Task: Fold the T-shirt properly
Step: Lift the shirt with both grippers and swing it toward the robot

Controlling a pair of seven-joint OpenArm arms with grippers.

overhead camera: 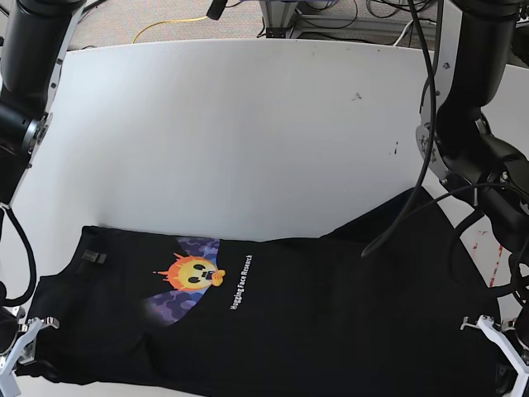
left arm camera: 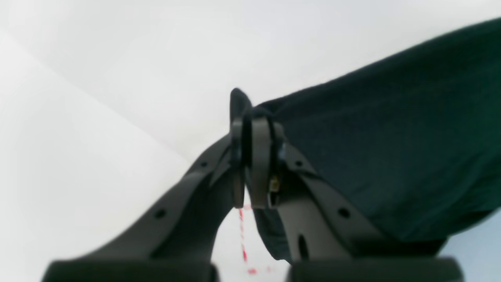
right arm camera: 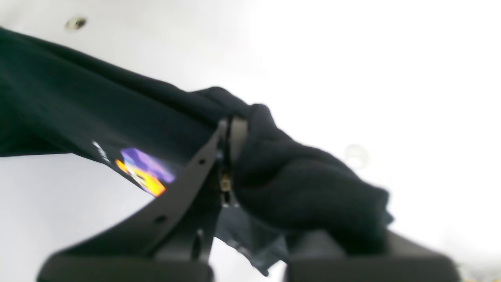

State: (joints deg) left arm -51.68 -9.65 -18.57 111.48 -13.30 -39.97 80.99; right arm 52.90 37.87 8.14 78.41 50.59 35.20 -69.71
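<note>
A white desk (overhead camera: 248, 124) lies below the T-shirt (overhead camera: 331, 322), a black short-sleeved garment held stretched in the air over the near part of the surface, from near the desk's left edge to near its right edge in the base view. One corner of the hem rises toward the far right of that view, partly behind hanging black cables (overhead camera: 426, 124). The two dark robot arms enter from the upper corners. On the chest sits a printed graphic (overhead camera: 188, 277) of an orange sun-like face over a purple patch, with a line of small white lettering (overhead camera: 240, 283) just beside it.

The left end effector (left arm camera: 250, 164) has its jaws pressed together on a pinch of the T-shirt's edge, the fabric stretching away to the right in the left wrist view. The right end effector (right arm camera: 229, 164) is likewise clamped on the T-shirt, with a bunch of cloth draped over one finger and the graphic showing beneath the lifted fabric. A red-and-white striped strand (left arm camera: 242, 231) lies on the desk below the left jaws. Both wrist views are blurred.
</note>
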